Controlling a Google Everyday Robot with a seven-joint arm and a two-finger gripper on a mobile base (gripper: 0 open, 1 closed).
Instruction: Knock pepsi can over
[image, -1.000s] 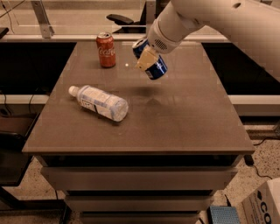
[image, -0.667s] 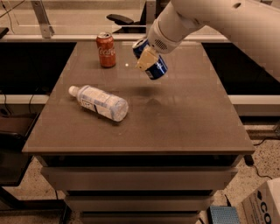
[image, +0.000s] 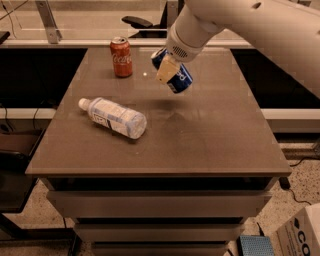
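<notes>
The pepsi can (image: 181, 80) is dark blue with white lettering. It hangs tilted above the far middle of the table, with its shadow on the tabletop below it. My gripper (image: 172, 74) comes down from the white arm at the upper right and is shut on the can. One cream finger (image: 166, 70) lies across the can's near side. The can's top end is partly hidden behind the wrist.
A red Coca-Cola can (image: 121, 56) stands upright at the far left of the brown table (image: 210, 145). A clear plastic bottle (image: 115, 117) with a white cap lies on its side at the left middle. A cardboard box (image: 302, 232) sits on the floor at the lower right.
</notes>
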